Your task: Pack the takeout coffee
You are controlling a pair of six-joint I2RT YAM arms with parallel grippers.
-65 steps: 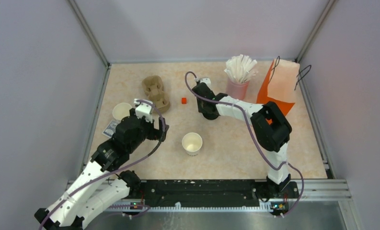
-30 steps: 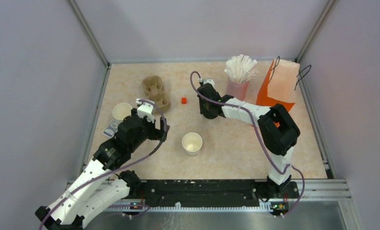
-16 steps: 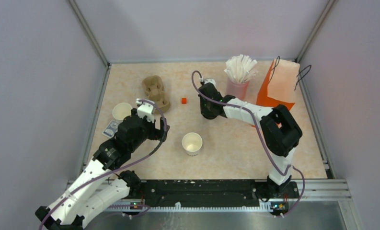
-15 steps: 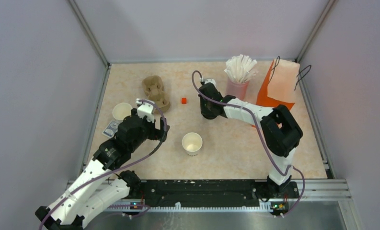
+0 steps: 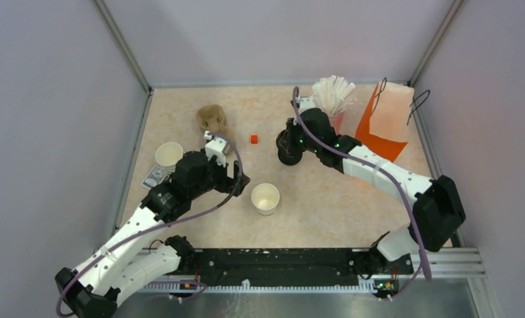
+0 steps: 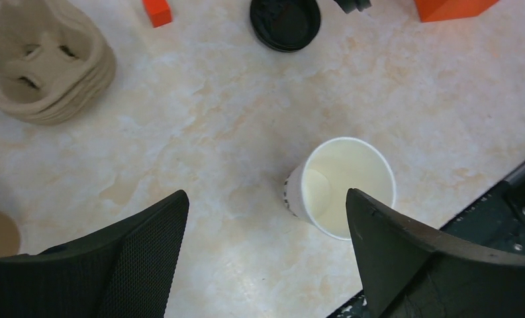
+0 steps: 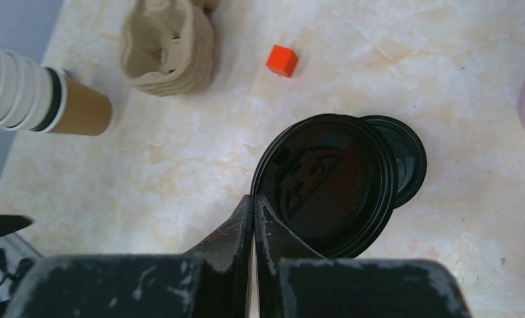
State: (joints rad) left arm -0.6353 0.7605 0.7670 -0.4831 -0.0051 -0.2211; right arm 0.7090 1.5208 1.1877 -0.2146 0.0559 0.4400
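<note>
No cup with a black lid on it shows. A lidless cream paper cup [image 5: 265, 197] stands mid-table; it also shows in the left wrist view [image 6: 342, 185]. My left gripper [image 5: 239, 182] is open and empty just left of it, the cup by its right finger [image 6: 405, 252]. My right gripper [image 5: 291, 142] is shut on the rim of a round black lid [image 7: 326, 182], held tilted above another black lid [image 7: 408, 156] on the table. The orange bag [image 5: 385, 119] stands at the back right.
A pink cup of white straws [image 5: 332, 99] stands beside the bag. Tan cup carriers [image 5: 211, 118] and a small red cube [image 5: 253, 139] lie at the back. A stack of lidless cups [image 5: 169, 154] and a small card [image 5: 155, 177] sit at the left.
My left gripper has moved right, close to the lidless cup. My right arm has lifted its wrist, now pinching a black lid by the rim above the lid on the table.
</note>
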